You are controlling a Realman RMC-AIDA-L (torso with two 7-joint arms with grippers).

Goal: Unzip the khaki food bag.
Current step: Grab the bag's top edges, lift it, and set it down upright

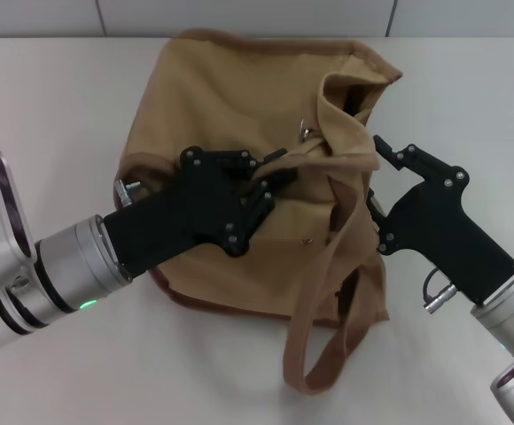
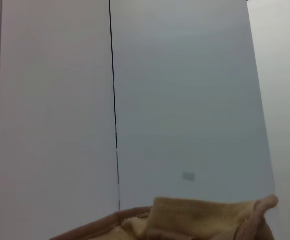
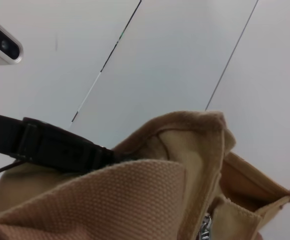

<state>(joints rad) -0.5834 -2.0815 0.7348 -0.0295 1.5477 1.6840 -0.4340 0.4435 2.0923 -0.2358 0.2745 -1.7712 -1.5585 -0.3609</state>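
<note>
The khaki food bag (image 1: 230, 97) lies on the white table, its top edge rumpled toward the right. A silver zipper pull (image 1: 308, 131) shows near the fold at the top. One strap handle (image 1: 323, 354) loops down toward the front. My left gripper (image 1: 264, 190) reaches in from the left and is shut on the bag's fabric at its middle. My right gripper (image 1: 375, 177) is at the bag's right side with its fingers spread, and the bag's edge lies between them. The bag also shows in the left wrist view (image 2: 200, 220) and in the right wrist view (image 3: 135, 200).
The white table (image 1: 53, 97) runs all round the bag, and a tiled wall (image 1: 239, 13) stands behind it. In the right wrist view the left gripper's black finger (image 3: 60, 147) crosses the bag, and a metal zipper part (image 3: 203, 232) shows low down.
</note>
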